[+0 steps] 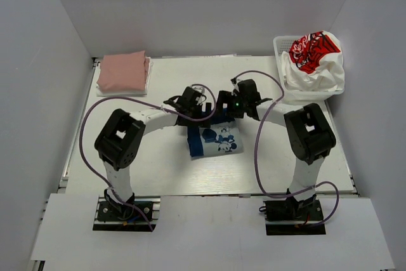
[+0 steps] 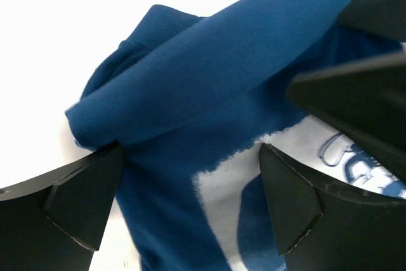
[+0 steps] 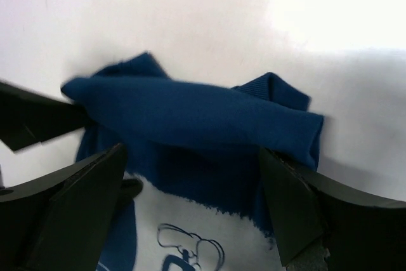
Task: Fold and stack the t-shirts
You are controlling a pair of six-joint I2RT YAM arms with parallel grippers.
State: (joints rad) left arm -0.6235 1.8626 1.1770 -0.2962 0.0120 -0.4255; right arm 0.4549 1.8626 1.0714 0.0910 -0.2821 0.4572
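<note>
A navy t-shirt (image 1: 214, 141) with a white-and-blue print lies folded at the table's middle, its far edge rolled over in a thick fold (image 2: 209, 74) (image 3: 190, 115). Both grippers hover over that far edge, facing each other. My left gripper (image 1: 200, 111) (image 2: 190, 182) is open, with cloth below its fingers (image 2: 82, 201) and nothing pinched. My right gripper (image 1: 226, 108) (image 3: 190, 182) is open too, its jaws astride the fold. A dusty-pink t-shirt (image 1: 124, 71) lies folded at the far left. A white t-shirt with red graphic (image 1: 315, 61) is bunched in the basket.
The white lattice basket (image 1: 280, 45) stands at the far right corner. The pink tee rests on a white layer (image 1: 148, 79). Purple cables (image 1: 85, 128) loop from both arms over the table (image 1: 158, 163). White walls enclose the table on three sides.
</note>
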